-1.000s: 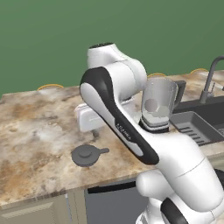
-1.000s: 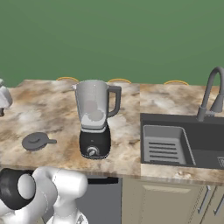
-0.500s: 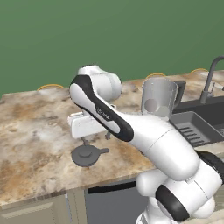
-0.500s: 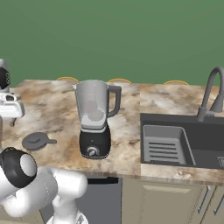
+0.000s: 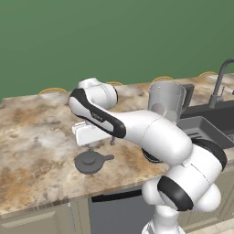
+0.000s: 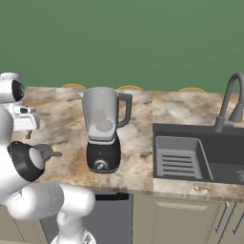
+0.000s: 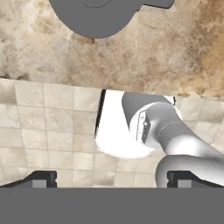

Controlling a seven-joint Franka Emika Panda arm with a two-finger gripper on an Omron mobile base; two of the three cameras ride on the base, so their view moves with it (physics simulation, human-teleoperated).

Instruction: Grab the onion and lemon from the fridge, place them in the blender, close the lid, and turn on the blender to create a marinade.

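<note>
The hand (image 5: 100, 145) hangs wide open just above the lid (image 5: 91, 162), left of the blender (image 5: 167, 103). Next it should drop and grab the lid.

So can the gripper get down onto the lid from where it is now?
Probably yes. The gripper hangs open just above and behind the lid, which lies flat on the counter with nothing around it; the blender stands well aside.
</note>
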